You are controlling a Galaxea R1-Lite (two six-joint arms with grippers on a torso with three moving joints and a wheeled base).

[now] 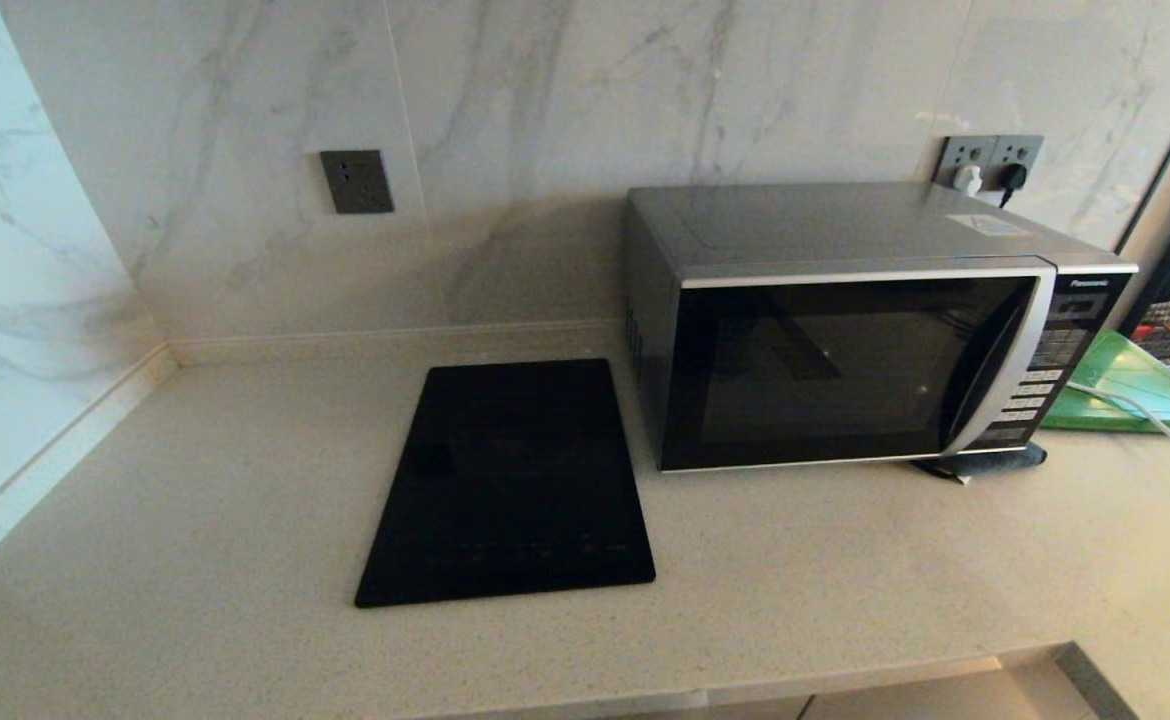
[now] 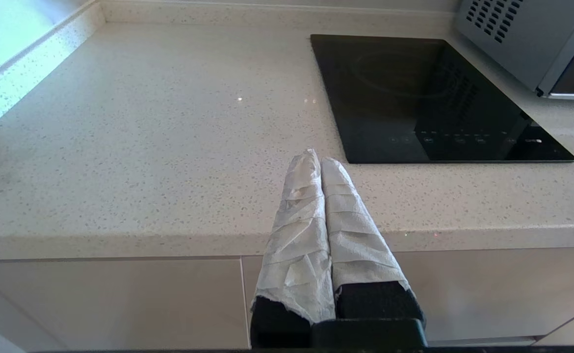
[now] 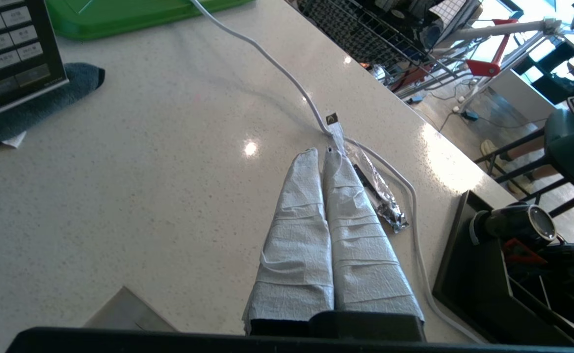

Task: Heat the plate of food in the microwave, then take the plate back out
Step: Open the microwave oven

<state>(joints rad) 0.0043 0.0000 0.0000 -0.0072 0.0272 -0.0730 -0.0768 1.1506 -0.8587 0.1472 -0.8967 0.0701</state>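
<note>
Left gripper [image 2: 320, 159], wrapped fingers pressed together, hangs off the counter edge, cooktop [image 2: 429, 98] ahead. Microwave [image 1: 845, 330] door closed; glass too dark to show any plate. Right gripper [image 3: 322, 153], fingers together, empty, above white cable [image 3: 277, 66].

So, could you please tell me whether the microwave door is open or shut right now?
Shut. In the head view the microwave has its dark glass door flush with the front, the curved silver handle lying against the button panel.

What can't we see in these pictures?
- Plate of food: in no view; the microwave's shut dark door shows nothing clear inside.
- Button labels: too small in the head view, cut off by the edge in the right wrist view.
- Both arms: absent from the head view; the shut left hand and right hand show only in wrist views.
</note>
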